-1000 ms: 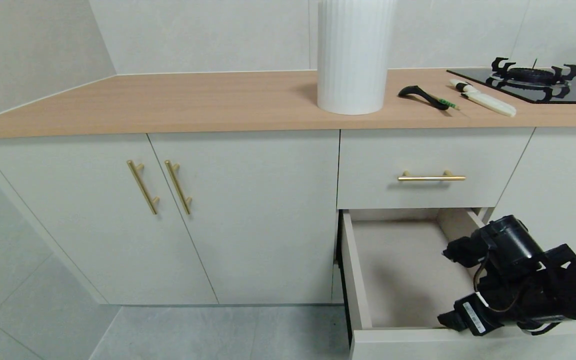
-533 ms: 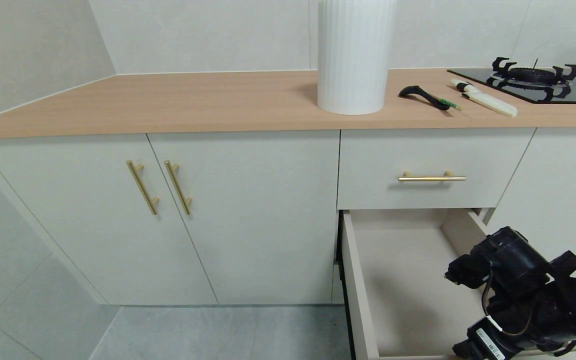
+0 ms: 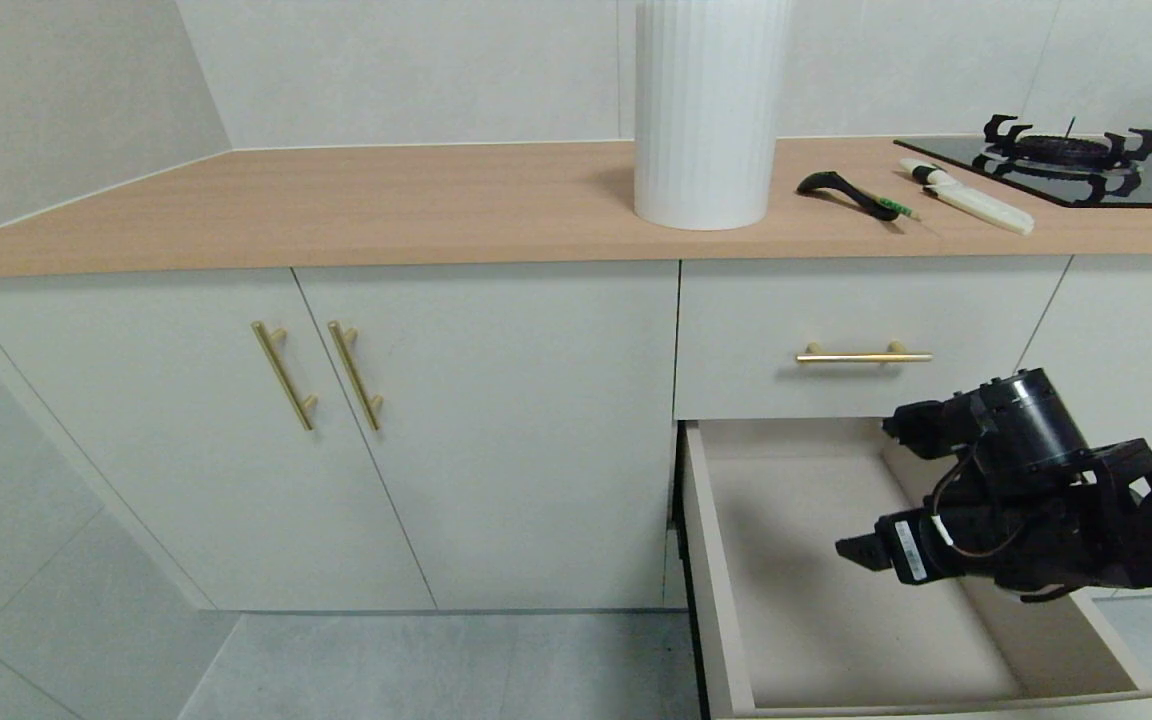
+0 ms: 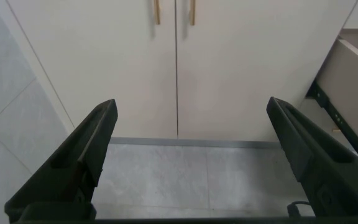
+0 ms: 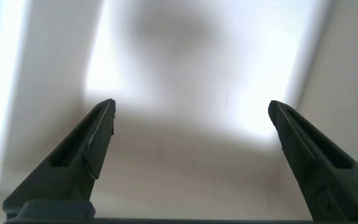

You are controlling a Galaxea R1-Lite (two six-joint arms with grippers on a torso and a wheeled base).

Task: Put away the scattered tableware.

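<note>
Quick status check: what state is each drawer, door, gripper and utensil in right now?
Lower drawer: pulled open, nothing visible inside.
Upper drawer: shut.
Cupboard doors: both shut.
Left gripper: open, holding nothing.
Right gripper: open, empty, over the lower drawer.
Black-handled utensil: lying on counter.
White knife: lying on counter.

What we see, L to R
On counter (image 3: 386, 205): canister (image 3: 703, 110), peeler (image 3: 851, 193), knife (image 3: 966, 196), hob (image 3: 1076, 165); drawer (image 3: 836, 580) pulled out below.

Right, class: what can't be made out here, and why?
Open drawer: front cut off by the head view's lower edge; right arm hides part of its right wall.
White ribbed container: top cut off, head view's upper edge.
Hob: cut by head view's right edge.
Right wrist view: surface beyond the right gripper blurred.
</note>
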